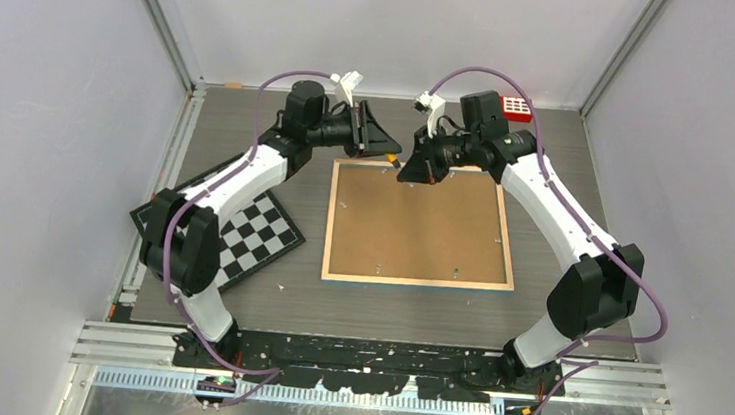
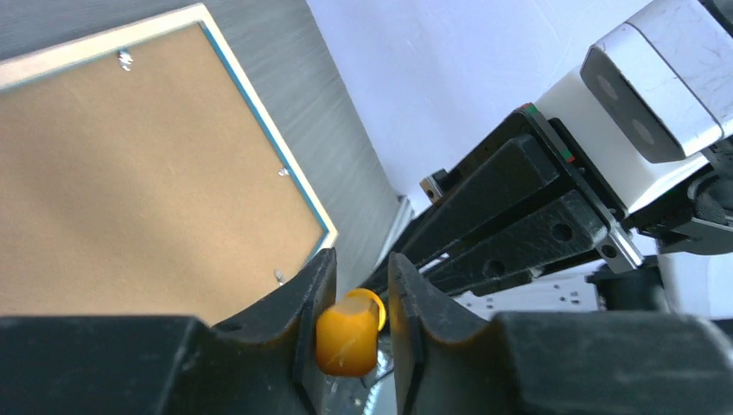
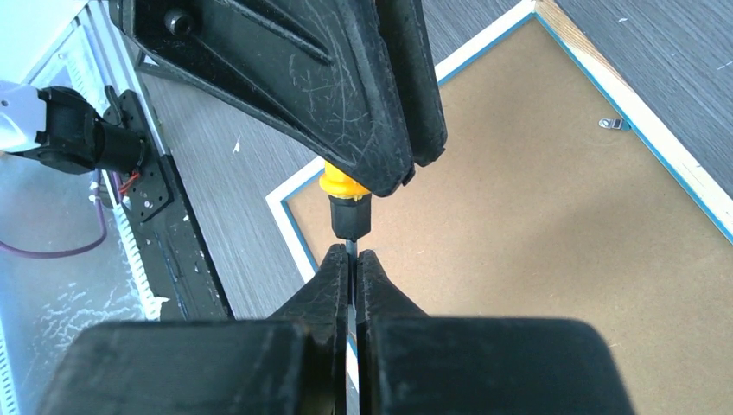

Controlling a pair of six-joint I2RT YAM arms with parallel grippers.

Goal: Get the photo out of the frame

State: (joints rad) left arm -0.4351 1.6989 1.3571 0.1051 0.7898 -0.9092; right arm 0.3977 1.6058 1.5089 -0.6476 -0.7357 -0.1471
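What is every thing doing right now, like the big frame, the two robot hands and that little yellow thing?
Frame: lying flat, brown back up, backing in place.
Photo: not visible.
Tool: held up by the right gripper near the frame's far edge.
Left gripper: letting go of the tool's yellow handle.
Right gripper: shut on the tool's thin tip.
Chequered board: lying flat beside the frame.

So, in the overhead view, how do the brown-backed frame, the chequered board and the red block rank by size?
1. The frame, clearly largest.
2. The chequered board, partly under the left arm, yet plainly smaller.
3. The red block, smallest by far.
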